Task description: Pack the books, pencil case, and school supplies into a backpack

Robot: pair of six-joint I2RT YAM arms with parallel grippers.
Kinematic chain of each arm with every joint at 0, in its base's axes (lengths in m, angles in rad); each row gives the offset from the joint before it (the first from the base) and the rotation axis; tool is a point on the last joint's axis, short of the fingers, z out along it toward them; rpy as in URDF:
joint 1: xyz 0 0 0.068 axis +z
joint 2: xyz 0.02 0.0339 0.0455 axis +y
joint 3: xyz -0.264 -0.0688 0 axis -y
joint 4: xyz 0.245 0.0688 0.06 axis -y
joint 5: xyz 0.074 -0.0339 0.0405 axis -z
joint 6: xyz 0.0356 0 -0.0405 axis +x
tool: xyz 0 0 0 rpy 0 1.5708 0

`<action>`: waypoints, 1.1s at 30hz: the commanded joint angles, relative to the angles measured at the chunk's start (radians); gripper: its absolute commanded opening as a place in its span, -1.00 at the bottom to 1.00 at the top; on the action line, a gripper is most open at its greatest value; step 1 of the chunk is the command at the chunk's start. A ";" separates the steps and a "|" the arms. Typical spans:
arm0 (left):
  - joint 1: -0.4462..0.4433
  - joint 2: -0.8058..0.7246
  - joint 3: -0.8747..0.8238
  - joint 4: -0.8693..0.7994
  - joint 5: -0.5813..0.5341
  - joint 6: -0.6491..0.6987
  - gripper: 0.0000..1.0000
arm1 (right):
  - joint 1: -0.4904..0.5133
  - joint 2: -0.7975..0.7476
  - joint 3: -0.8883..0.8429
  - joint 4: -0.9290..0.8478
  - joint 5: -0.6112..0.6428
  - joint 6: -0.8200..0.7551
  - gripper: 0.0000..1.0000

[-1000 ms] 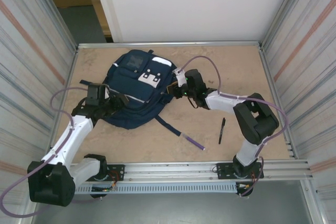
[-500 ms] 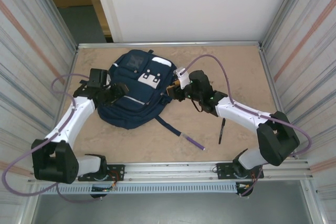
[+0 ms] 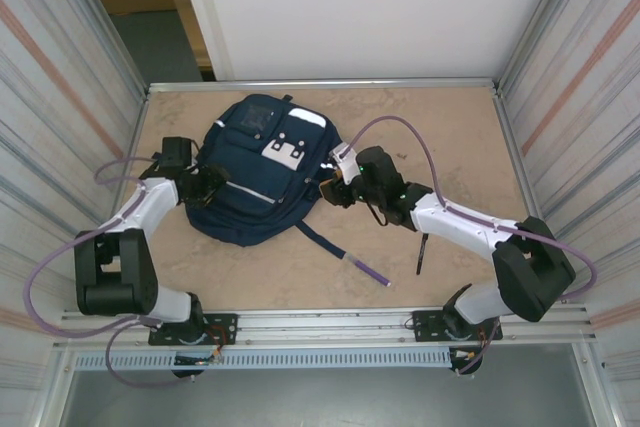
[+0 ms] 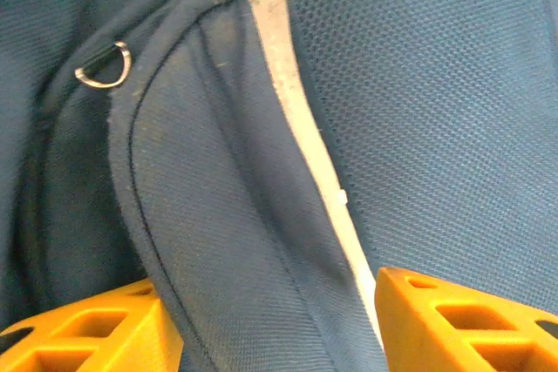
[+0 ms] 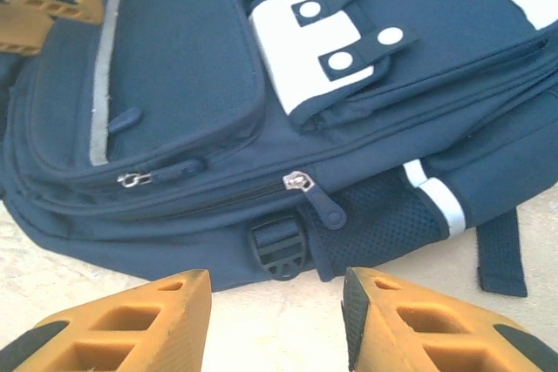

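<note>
The navy backpack point(image 3: 262, 152) lies flat at the table's back left. My left gripper point(image 3: 212, 185) presses on its left side. In the left wrist view its fingers point(image 4: 275, 328) stand apart, with a fold of the backpack point(image 4: 418, 84) and its pale stripe point(image 4: 305, 145) between them. My right gripper point(image 3: 330, 191) is open and empty at the bag's right side. It hovers point(image 5: 275, 302) over bare table, facing the backpack point(image 5: 174, 58), a zipper pull point(image 5: 309, 191) and a buckle point(image 5: 279, 250). A black pen point(image 3: 423, 247) and a purple pen point(image 3: 367, 270) lie on the table. The books and pencil case are out of view.
A dark strap point(image 3: 315, 237) trails from the bag toward the purple pen. Metal walls close in the table point(image 3: 450, 127) on the left, right and back. Bare tabletop lies to the right of the backpack and in front of it.
The left arm has folded back, its gripper shifting slightly left on the bag and narrowing a little. The right gripper has opened wider beside the bag.
</note>
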State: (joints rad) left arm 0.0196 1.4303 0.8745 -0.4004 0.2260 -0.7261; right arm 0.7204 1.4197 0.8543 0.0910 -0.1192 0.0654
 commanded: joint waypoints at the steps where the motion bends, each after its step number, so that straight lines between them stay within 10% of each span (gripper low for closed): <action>1: 0.004 0.020 0.012 0.075 0.039 0.037 0.03 | 0.013 -0.020 -0.009 -0.001 0.015 -0.022 -0.11; 7: 0.002 -0.023 -0.003 0.021 0.058 0.041 -1.00 | -0.039 0.100 0.077 -0.065 -0.092 -0.015 0.13; 15: 0.015 -0.170 0.021 -0.109 0.166 -0.079 -1.00 | -0.150 0.317 0.201 -0.035 -0.444 -0.234 0.25; 23: 0.015 -0.113 0.050 -0.101 0.356 -0.113 -1.00 | -0.086 0.362 0.169 -0.027 -0.521 -0.651 0.28; 33: 0.016 -0.117 0.031 -0.094 0.397 -0.117 -1.00 | -0.079 0.469 0.192 0.074 -0.528 -0.682 0.05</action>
State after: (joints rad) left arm 0.0387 1.3193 0.8845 -0.4969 0.5133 -0.8402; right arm 0.6392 1.8778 1.0580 0.0933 -0.6224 -0.5869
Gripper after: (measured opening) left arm 0.053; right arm 0.537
